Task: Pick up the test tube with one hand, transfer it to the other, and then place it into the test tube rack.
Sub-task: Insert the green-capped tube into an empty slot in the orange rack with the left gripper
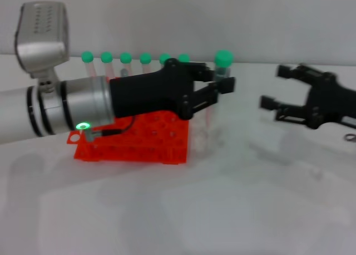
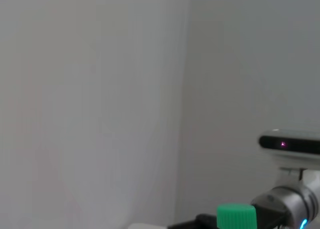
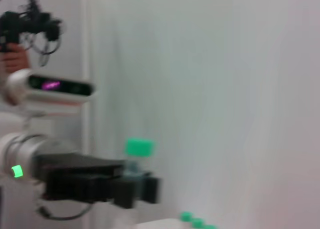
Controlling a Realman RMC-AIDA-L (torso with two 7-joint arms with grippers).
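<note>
The test tube [image 1: 222, 65] stands upright, its green cap on top, pinched in my left gripper [image 1: 219, 87], the one with the silver wrist and green light. That gripper is shut on it just past the right end of the orange-red test tube rack [image 1: 139, 141]. My right gripper [image 1: 273, 88] hangs open a short way to the right, apart from the tube, with nothing in it. The right wrist view shows the tube [image 3: 138, 151] held in the left gripper [image 3: 135, 181]. Only the tube's green cap [image 2: 236, 217] shows in the left wrist view.
Several more green-capped tubes [image 1: 125, 58] stand in a row along the rack's far side, their caps [image 3: 197, 222] also low in the right wrist view. The white tabletop [image 1: 183, 210] spreads in front. The left wrist camera housing [image 1: 41, 35] rises at the far left.
</note>
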